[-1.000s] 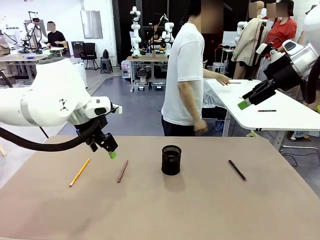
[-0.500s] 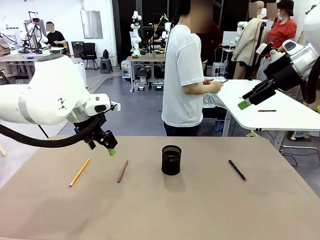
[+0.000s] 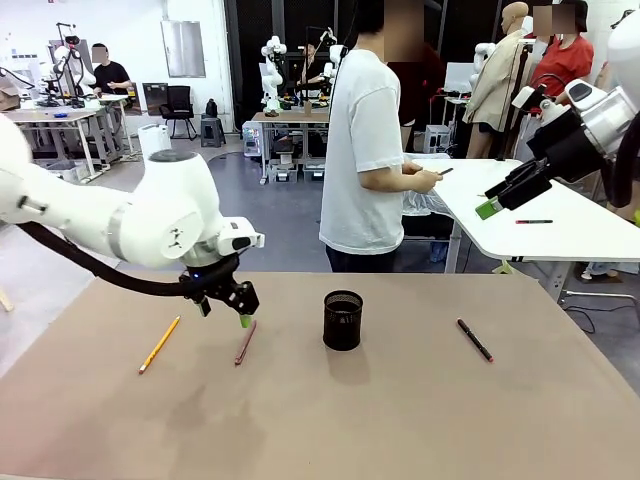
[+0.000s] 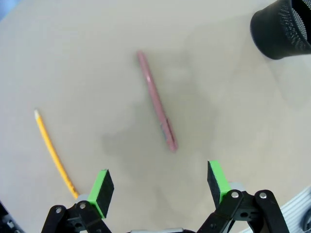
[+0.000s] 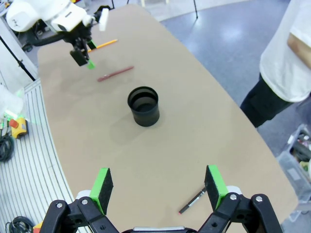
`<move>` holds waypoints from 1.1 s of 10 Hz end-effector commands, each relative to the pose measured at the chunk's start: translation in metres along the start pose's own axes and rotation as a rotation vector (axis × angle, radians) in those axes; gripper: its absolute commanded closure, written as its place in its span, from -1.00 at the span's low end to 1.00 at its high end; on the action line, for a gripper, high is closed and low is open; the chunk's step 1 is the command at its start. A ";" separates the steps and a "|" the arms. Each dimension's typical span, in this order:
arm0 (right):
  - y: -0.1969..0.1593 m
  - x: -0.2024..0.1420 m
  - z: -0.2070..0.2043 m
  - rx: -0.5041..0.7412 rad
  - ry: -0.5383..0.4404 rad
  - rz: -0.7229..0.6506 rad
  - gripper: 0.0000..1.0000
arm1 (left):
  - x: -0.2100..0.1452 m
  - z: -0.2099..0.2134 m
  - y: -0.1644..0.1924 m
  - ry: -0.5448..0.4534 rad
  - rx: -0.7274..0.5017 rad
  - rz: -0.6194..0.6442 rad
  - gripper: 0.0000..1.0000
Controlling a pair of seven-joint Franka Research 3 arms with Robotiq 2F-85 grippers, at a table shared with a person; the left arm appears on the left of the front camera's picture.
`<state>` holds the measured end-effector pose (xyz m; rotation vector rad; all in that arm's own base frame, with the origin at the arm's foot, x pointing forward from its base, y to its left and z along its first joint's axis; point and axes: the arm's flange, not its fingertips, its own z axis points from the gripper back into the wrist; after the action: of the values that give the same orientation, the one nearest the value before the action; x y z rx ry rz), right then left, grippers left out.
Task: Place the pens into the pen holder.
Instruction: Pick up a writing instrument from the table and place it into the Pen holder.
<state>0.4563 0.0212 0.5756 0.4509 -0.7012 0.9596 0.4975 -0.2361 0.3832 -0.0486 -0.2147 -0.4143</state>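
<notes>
- Brown tabletop [image 3: 400, 420] in a busy lab. A person [image 3: 365, 150] is seen at the far edge, turned toward a white side table [image 3: 560, 225], hands nowhere near the pens.
- All three pens are lying flat on the tabletop. The pen holder [image 3: 342, 320] stands upright near the middle, and it looks empty in the right wrist view.
- Layout: the yellow-orange pencil [image 3: 160, 344] is furthest to the robot's left. The reddish-brown pen [image 3: 245, 342] lies between the pencil and the holder. The black pen with red tip [image 3: 475, 340] is well apart on the right.
- The left gripper [image 3: 243, 317] is still well above the tabletop, closer to the near end of the reddish-brown pen, with jaws wide apart and nothing between them.
- In the left wrist view the pen lies ahead of the pads, slightly tilted, with its barrel running roughly across the closing direction.
- The right gripper [image 3: 490, 205] is parked high, off to the right, with jaws apart and empty.
- Step judged: approach for the first pick, on the reddish-brown pen. Nothing has been placed yet.
- Next move judged:
  - A small shift toward mid-barrel is needed, then a straight descent until the pads straddle the pen.
  - The pad tips must nearly touch the surface, as the pen is thin and flat-lying.
  - Closure, lift, a short carry to the holder, then the pen tipped upright before release.
</notes>
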 end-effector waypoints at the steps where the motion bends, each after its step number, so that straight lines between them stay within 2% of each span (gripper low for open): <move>1: 0.000 0.000 0.001 0.003 -0.002 0.001 -1.00 | 0.017 -0.016 -0.004 0.010 -0.038 0.011 -1.00; 4: 0.000 0.000 0.001 0.003 -0.002 0.001 -1.00 | 0.027 -0.046 -0.002 0.024 -0.073 0.043 -1.00; 11: 0.000 0.000 0.001 0.003 -0.002 0.001 -1.00 | 0.051 -0.072 0.008 0.032 0.000 0.095 -1.00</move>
<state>0.4563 0.0211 0.5755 0.4510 -0.7009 0.9594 0.5559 -0.2498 0.3235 -0.0890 -0.1744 -0.3565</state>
